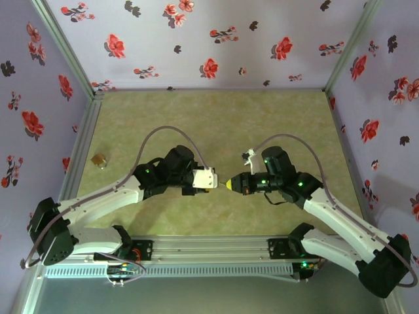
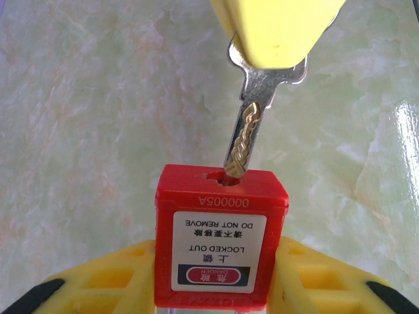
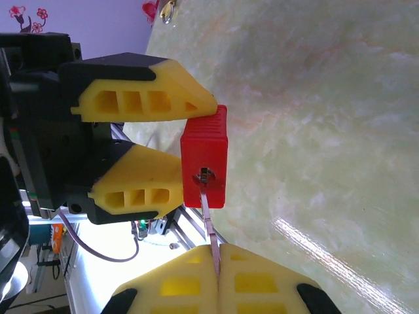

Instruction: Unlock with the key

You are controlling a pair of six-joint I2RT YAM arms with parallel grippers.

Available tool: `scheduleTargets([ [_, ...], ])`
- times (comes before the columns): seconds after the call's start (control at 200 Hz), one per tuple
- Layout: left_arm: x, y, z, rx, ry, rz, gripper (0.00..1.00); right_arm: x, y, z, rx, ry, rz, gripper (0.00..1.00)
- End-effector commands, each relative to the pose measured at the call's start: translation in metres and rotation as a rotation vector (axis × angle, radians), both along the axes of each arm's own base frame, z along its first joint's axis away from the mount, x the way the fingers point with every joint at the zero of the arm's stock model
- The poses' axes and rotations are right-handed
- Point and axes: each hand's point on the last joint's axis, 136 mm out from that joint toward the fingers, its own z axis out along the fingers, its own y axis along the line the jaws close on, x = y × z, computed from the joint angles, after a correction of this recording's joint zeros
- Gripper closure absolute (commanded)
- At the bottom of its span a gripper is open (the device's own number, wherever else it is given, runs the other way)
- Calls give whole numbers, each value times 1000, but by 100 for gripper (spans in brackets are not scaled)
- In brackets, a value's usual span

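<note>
A red plastic padlock [image 2: 219, 216] with a white "LOCKED OUT" label is clamped between the yellow fingers of my left gripper [image 2: 216, 278], keyhole face pointing away from the wrist. A thin silver key [image 2: 247, 131] comes in from above, its tip just at the keyhole's mouth and all of the blade still outside. My right gripper [image 3: 218, 265] is shut on the key [image 3: 209, 216], which leans slightly on its way to the padlock [image 3: 206, 147]. In the top view both grippers meet tip to tip at the table's near middle, left gripper [image 1: 213, 181], right gripper [image 1: 229, 184].
A small brass padlock [image 1: 98, 159] lies by the left wall. The pale green tabletop [image 1: 216, 118] stretches behind both arms. Flowered walls close three sides, and an aluminium rail [image 1: 209, 248] runs along the near edge.
</note>
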Motion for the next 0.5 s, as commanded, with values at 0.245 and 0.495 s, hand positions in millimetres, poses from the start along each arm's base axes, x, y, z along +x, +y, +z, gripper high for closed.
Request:
scheduleTargets([
  [0.245, -6, -18, 18, -38, -42, -67, 100, -6, 3, -11, -14, 3, 47, 100],
  [0.495, -9, -26, 21, -13, -114, -89, 100, -7, 3, -19, -50, 27, 67, 100],
])
